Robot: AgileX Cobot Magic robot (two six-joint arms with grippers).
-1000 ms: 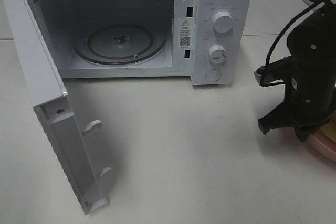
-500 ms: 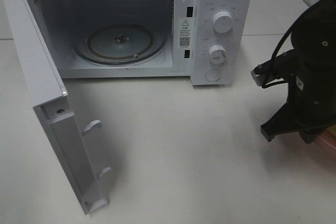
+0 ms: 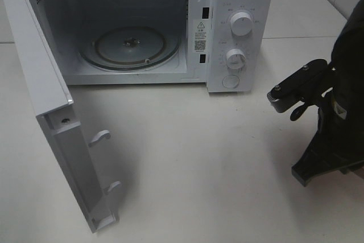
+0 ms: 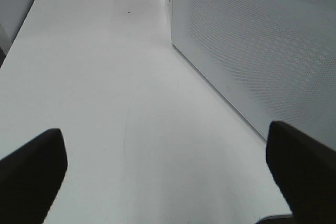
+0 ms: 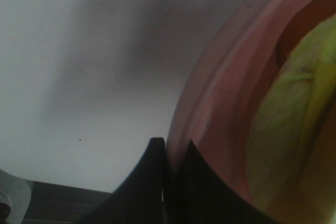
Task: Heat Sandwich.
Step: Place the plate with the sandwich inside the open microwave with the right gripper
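Just past right fingers [image 5: 149, 182] tight on the pink plate [image 5: 210, 103], the sandwich [image 5: 286, 129]; left fingers [image 4: 31, 174] wide.

Blurred, edge-cut sandwich [image 5: 291, 129]; pink plate [image 5: 212, 108] mostly out of frame

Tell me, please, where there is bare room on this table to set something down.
The table between the open microwave door and the right arm is bare, as is the turntable inside. The right edge is crowded: there the right gripper holds the pink plate with the sandwich.
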